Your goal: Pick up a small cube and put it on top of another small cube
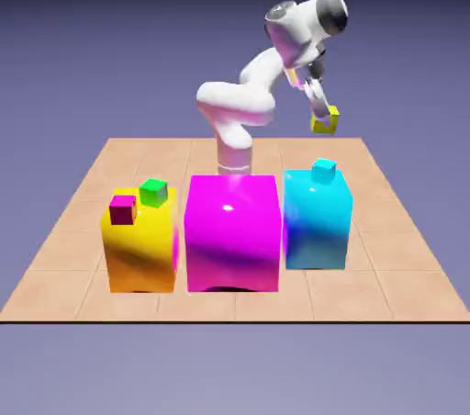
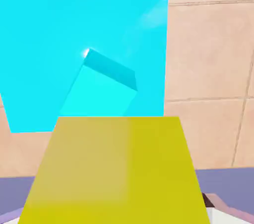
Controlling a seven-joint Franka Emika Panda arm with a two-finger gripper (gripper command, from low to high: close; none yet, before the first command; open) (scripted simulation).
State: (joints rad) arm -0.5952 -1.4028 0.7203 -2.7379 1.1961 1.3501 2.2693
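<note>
My gripper (image 1: pixel 323 117) is shut on the tiny yellow cube (image 1: pixel 325 120) and holds it in the air, above and behind the big cyan block (image 1: pixel 317 220). The tiny cyan cube (image 1: pixel 322 170) rests on that block's top face. In the hand view the yellow cube (image 2: pixel 116 171) fills the lower half and hides my fingertips. Past it lies the tiny cyan cube (image 2: pixel 101 91), turned at an angle on the big cyan block's top (image 2: pixel 49 29).
A big magenta block (image 1: pixel 232 231) stands in the middle. At the exterior view's left is a big yellow-orange block (image 1: pixel 139 252) carrying a tiny green cube (image 1: pixel 153 191) and a tiny magenta cube (image 1: pixel 122 209). The tan tiled table (image 1: pixel 386 184) lies beneath.
</note>
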